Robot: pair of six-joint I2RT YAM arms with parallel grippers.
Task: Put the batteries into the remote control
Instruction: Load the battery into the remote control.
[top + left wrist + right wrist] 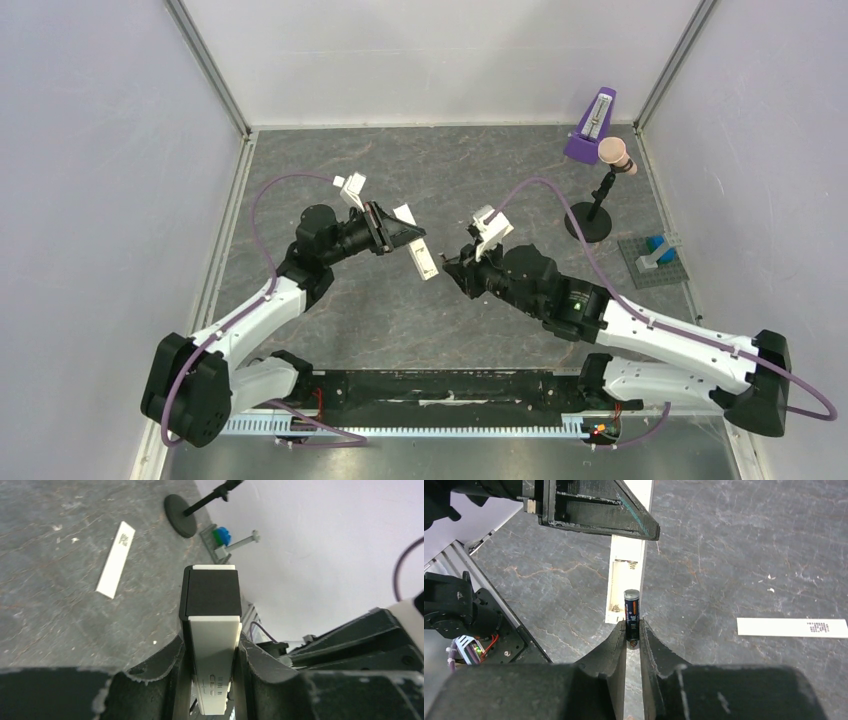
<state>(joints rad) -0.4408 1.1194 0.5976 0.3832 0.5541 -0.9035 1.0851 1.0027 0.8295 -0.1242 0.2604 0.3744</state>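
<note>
Top external view: both arms reach inward, wrists nearly meeting over mid-table. The left gripper clamps the remote control by its sides (open recess turned toward the right arm). The right gripper pinches one battery by its rear end, the free end over the recess's near end; contact unclear.

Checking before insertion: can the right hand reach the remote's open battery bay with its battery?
Probably yes. The right hand grips the battery close to the remote control, held by the left hand with its open bay facing it; nothing lies between.
</note>
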